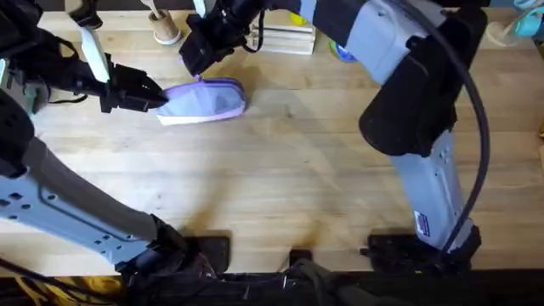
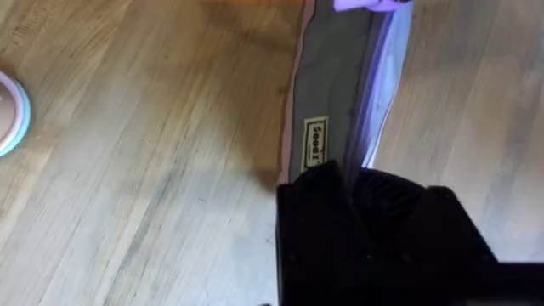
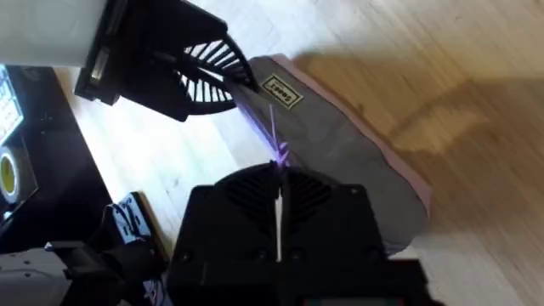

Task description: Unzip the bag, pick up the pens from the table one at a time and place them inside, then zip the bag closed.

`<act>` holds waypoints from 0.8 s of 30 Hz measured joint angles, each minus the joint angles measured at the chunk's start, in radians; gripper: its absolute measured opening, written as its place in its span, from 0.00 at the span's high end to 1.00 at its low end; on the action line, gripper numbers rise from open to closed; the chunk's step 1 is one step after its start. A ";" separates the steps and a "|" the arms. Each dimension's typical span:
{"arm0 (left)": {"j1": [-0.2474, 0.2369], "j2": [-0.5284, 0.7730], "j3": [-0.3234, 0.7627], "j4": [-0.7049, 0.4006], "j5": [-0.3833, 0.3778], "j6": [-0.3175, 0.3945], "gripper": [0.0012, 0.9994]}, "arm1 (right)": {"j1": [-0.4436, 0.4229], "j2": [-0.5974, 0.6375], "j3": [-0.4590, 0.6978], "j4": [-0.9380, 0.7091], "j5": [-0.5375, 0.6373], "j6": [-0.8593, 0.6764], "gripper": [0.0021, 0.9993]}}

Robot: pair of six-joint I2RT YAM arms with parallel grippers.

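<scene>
The lavender bag [image 1: 208,100] lies on the wooden table [image 1: 280,178] at the back left, its white edge toward the front. My left gripper [image 1: 156,100] is shut on the bag's left end; the left wrist view shows its black fingers [image 2: 314,183] clamped over the fabric beside a small label [image 2: 315,142]. My right gripper [image 1: 201,70] reaches down from behind onto the top of the bag. In the right wrist view it [image 3: 279,174] is shut on the purple zipper pull [image 3: 277,151]. The pens are out of view.
At the back edge stand a small tan cup of pale sticks [image 1: 166,30], a light wooden holder [image 1: 285,38] and a blue and yellow item [image 1: 344,51]. The front and middle planks are bare.
</scene>
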 joint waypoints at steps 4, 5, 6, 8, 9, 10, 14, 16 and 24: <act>0.000 0.000 0.000 0.001 0.000 -0.005 0.96 | -0.011 0.000 0.000 0.000 -0.001 -0.015 0.97; 0.000 0.000 0.000 0.001 0.000 -0.008 0.96 | -0.015 0.000 0.000 -0.001 -0.001 -0.018 0.97; 0.000 0.000 0.000 0.001 0.002 -0.008 0.96 | -0.033 0.000 0.000 -0.025 -0.008 -0.035 0.97; -0.003 0.000 0.000 0.001 0.006 -0.009 0.96 | -0.093 0.000 0.006 -0.138 -0.017 -0.067 0.97; -0.003 0.000 0.000 0.001 0.003 -0.009 0.96 | -0.107 0.000 0.009 -0.161 -0.003 -0.071 0.97; -0.003 0.000 0.000 -0.001 0.002 -0.009 0.96 | -0.121 0.000 0.011 -0.178 0.013 -0.074 0.97; -0.003 0.000 0.000 0.000 0.000 -0.012 0.96 | -0.274 0.000 0.017 -0.234 0.114 -0.099 0.97; -0.003 0.000 0.000 0.000 0.000 -0.012 0.96 | -0.286 0.000 0.017 -0.236 0.120 -0.102 0.97; -0.003 0.000 0.000 0.000 0.000 -0.012 0.96 | -0.234 0.000 0.018 -0.188 0.038 -0.014 0.25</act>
